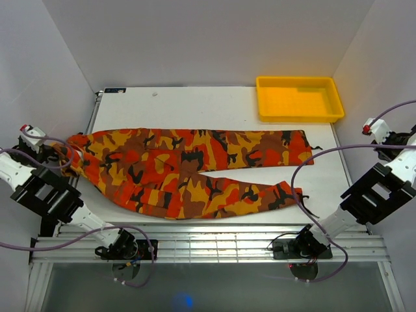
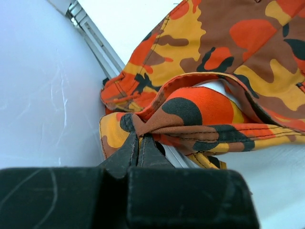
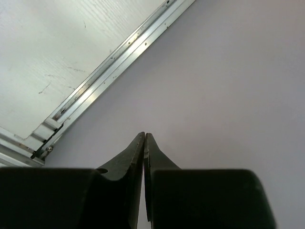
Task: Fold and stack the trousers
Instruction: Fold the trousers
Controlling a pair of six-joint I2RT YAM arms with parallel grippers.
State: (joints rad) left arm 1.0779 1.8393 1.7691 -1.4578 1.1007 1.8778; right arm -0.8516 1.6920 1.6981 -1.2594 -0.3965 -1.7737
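Observation:
The trousers (image 1: 188, 166), in orange, red, yellow, brown and black camouflage, lie spread flat on the white table (image 1: 195, 107). Their waist is at the left and both legs run to the right. My left gripper (image 1: 63, 158) is at the table's left edge, shut on the waistband corner. In the left wrist view the fingertips (image 2: 139, 137) pinch a bunched fold of the trousers (image 2: 214, 109), which is lifted well over the table's rail. My right gripper (image 1: 374, 128) hangs off the table's right side, away from the cloth. Its jaws (image 3: 144, 137) are shut with nothing between them.
A yellow plastic tray (image 1: 300, 118) stands at the back right of the table. White walls close in on the left, back and right. An aluminium rail (image 3: 109, 71) borders the table's edge (image 2: 95, 43). Cables loop from both arms near the front rail (image 1: 208, 244).

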